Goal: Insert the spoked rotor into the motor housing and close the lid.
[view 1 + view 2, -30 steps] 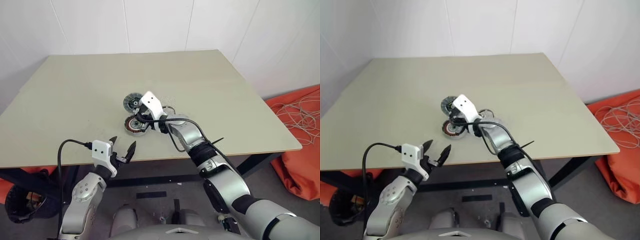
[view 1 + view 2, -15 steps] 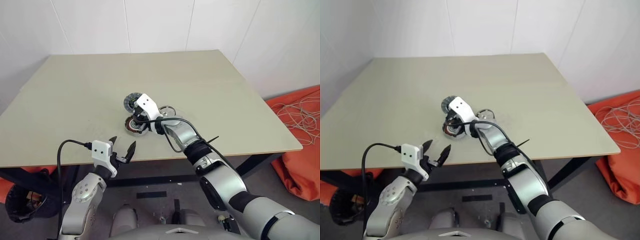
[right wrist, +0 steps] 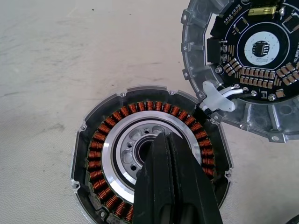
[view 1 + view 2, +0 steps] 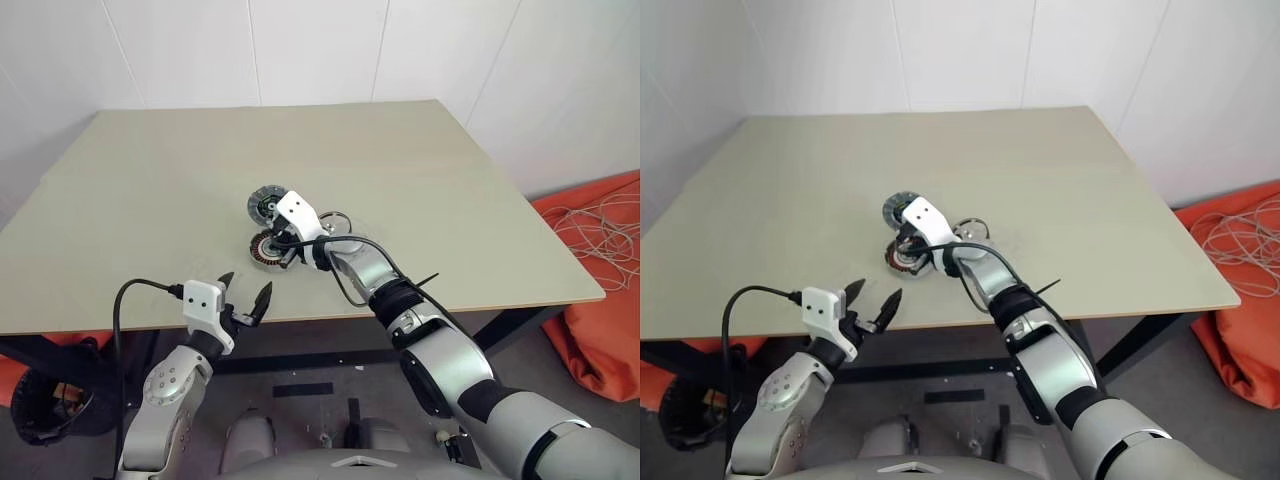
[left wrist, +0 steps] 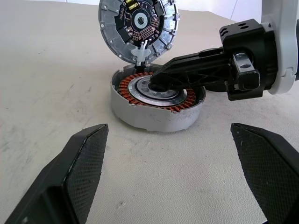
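one motor housing (image 5: 156, 106), one lid (image 5: 138, 27), one rotor (image 3: 140, 154)

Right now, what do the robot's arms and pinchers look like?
Both arms are shiny silver-grey with black joint bands. Each wrist carries a white boxy block with a black cable looping back along the arm. The left gripper has two pointed black fingers with a finely textured, dotted inner surface. The right gripper has the same black fingers, smooth and tapered.

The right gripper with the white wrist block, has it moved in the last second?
Yes. The right gripper has sunk toward the round silver-grey metal motor housing with copper windings; its white block now sits lower against the open lid behind it.
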Tool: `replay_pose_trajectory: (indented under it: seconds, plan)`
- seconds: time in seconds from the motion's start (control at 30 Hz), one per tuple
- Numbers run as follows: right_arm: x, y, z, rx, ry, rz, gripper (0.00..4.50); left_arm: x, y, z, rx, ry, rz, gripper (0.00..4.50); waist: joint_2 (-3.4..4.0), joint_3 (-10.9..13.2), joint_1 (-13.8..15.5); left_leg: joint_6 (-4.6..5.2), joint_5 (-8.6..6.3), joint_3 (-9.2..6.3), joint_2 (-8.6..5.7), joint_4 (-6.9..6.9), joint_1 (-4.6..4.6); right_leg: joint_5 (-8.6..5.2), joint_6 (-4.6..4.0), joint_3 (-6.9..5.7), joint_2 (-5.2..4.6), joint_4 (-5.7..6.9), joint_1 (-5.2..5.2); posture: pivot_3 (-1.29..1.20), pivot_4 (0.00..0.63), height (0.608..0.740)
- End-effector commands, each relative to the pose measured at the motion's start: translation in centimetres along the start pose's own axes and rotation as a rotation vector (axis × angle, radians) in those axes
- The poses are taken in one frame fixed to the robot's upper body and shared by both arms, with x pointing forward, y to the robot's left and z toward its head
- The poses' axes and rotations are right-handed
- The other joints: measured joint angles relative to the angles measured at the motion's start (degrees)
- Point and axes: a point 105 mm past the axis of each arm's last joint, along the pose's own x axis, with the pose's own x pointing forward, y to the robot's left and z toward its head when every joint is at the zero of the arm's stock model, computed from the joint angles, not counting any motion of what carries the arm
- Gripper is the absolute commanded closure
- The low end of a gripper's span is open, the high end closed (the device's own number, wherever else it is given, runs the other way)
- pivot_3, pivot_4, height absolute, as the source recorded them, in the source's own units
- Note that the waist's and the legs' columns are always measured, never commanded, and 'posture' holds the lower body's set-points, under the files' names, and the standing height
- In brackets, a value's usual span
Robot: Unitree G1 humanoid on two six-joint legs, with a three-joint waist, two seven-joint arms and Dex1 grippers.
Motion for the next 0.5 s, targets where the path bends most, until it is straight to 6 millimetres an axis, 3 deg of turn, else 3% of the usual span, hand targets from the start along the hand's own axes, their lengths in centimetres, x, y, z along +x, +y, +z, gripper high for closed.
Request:
replay_pose_trajectory:
  seconds: [0.03, 0.3, 0.5]
  plan:
    - [-0.2, -0.6, 1.2, -0.020, -0.036, -0.018, 4.49, 0.0, -0.2, 1.2, 0.011, -0.043, -0.011, 0.00, 0.00, 0.00, 0.00, 0.00, 0.00, 0.00, 0.00, 0.00, 0.00, 0.00, 0.00, 0.00, 0.00, 0.00, 0.00, 0.00, 0.000, 0.740]
    - [0.1, 0.6, 1.3, -0.040, -0.031, 0.025, 4.49, 0.1, -0.2, 1.0, 0.008, -0.041, -0.016, 0.00, 0.00, 0.00, -0.01, 0.00, 0.00, 0.00, 0.00, 0.00, 0.02, 0.00, 0.00, 0.00, 0.00, 0.02, 0.01, 0.00, 0.000, 0.740]
    - [-2.9, -0.1, 5.1, 0.096, -0.220, 0.042, 4.49, -0.2, 0.0, 0.9, 0.010, -0.040, -0.001, 0.00, -0.01, 0.01, 0.10, 0.01, 0.00, -0.01, 0.00, 0.00, -0.04, -0.01, -0.01, 0.00, 0.00, 0.00, -0.03, 0.00, 0.000, 0.740]
